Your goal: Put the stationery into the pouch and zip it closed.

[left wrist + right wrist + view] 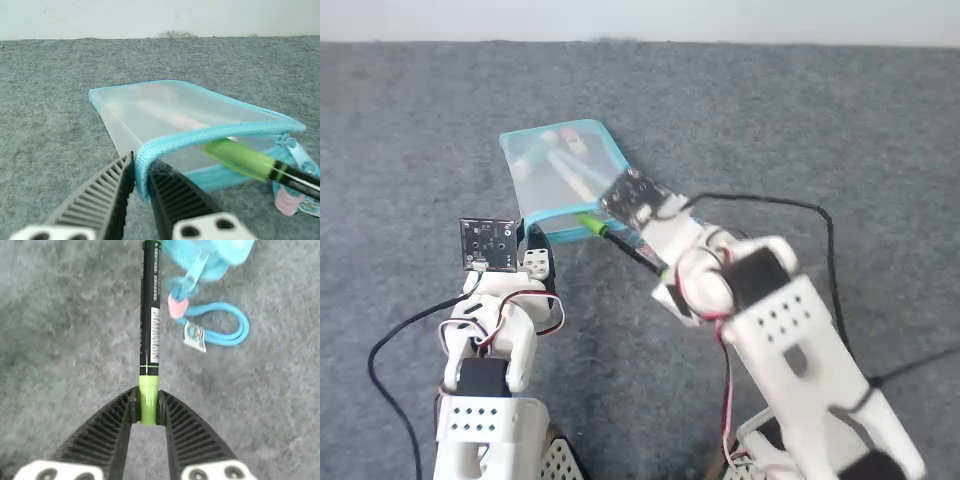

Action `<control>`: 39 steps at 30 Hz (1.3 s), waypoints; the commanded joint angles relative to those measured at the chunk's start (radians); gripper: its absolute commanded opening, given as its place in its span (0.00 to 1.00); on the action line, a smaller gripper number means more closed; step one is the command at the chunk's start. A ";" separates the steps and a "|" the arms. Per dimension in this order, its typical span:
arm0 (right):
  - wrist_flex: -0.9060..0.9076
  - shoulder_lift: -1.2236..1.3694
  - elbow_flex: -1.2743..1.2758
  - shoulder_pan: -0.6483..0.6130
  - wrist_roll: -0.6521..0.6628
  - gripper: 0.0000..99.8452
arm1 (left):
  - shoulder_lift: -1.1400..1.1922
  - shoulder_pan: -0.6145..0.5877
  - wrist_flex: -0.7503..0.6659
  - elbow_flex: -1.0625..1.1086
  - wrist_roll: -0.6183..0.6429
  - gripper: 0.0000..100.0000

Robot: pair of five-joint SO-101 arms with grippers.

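A clear pouch (563, 172) with teal zipper trim lies flat on the grey felt, with stationery showing through it. My left gripper (140, 186) is shut on the teal zipper edge (165, 145) at the pouch (165, 112) mouth and holds it up. My right gripper (148, 412) is shut on the green rear end of a black and green marker (151, 325). The marker (610, 236) points into the opening, and its green front (235, 155) sits just inside the mouth. The zipper pull (192, 272) with a pink bead (176, 305) and blue cord loop (227, 332) lies beside the marker.
Grey felt (840, 130) covers the whole table. Black cables (800, 205) trail from both arms. A pale wall (150, 17) borders the far edge. Open felt lies around the pouch on all sides.
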 commanded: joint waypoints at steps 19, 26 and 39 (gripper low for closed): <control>-0.027 0.739 -0.761 -0.125 -0.209 0.04 | -0.020 0.005 -0.031 -0.018 -0.009 0.01; -0.013 0.697 -0.764 -0.107 -0.209 0.23 | -0.020 0.005 -0.031 -0.016 -0.009 0.01; 0.159 0.285 -0.729 0.001 -0.150 0.19 | -0.020 0.005 -0.029 -0.016 -0.009 0.01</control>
